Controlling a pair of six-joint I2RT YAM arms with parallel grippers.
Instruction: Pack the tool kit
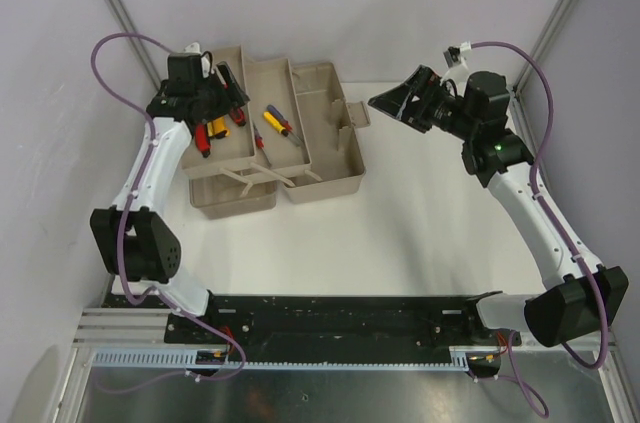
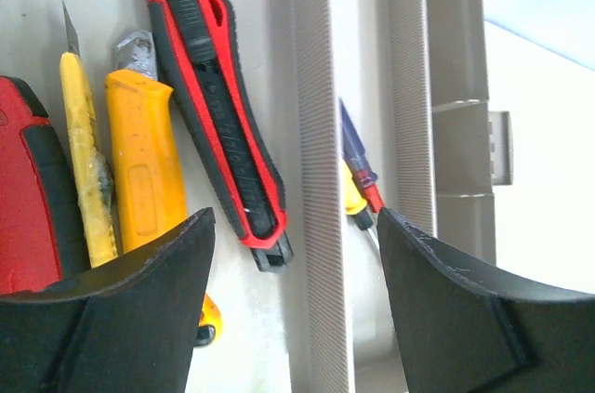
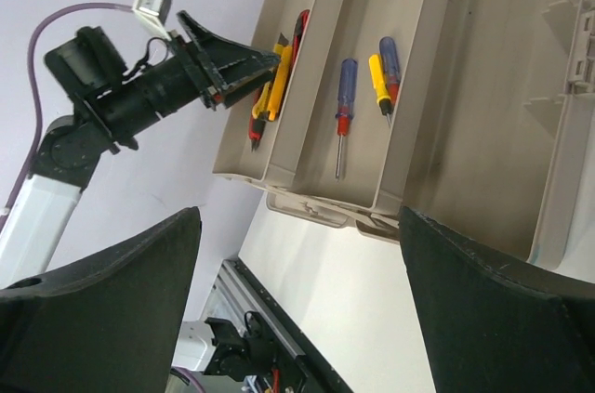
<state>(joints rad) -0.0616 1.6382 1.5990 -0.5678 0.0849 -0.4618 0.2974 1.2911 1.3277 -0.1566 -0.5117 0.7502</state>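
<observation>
The left gripper hangs over the toolbox's far-left tray, fingers spread and empty. The right gripper hovers just right of the toolbox, also spread.

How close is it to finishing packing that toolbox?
Nearly there, it seems. The cutters and screwdrivers already lie in the spread trays of the toolbox. Nothing is in hand: both arms' jaws are open and empty, the left above the cutters' tray. Left: folding the trays in and closing the box.
</observation>
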